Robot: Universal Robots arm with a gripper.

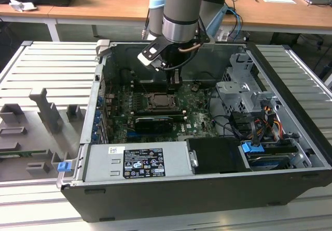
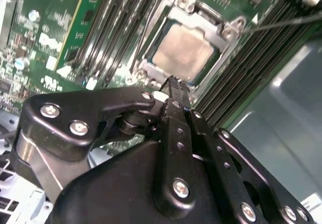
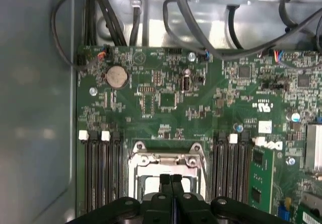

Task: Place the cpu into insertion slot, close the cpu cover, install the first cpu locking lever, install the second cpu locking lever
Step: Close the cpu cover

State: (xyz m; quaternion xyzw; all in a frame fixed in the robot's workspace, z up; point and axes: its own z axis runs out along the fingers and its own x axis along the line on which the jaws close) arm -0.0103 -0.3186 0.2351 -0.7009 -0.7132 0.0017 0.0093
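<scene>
The pincer (image 3: 171, 179) hangs with its two black fingers (image 2: 173, 85) pressed flat together and nothing between them, their tips just above the near edge of the cpu cover (image 2: 173, 16). The cover lies down as a silver frame around the cpu (image 2: 185, 50), which sits directly below the tips in the insertion slot (image 1: 151, 106). Long black memory slots (image 3: 100, 173) flank the pincer on both sides, and beyond it lie the green board (image 3: 166, 100), a coin battery (image 3: 116, 76) and black cables (image 3: 201, 38).
</scene>
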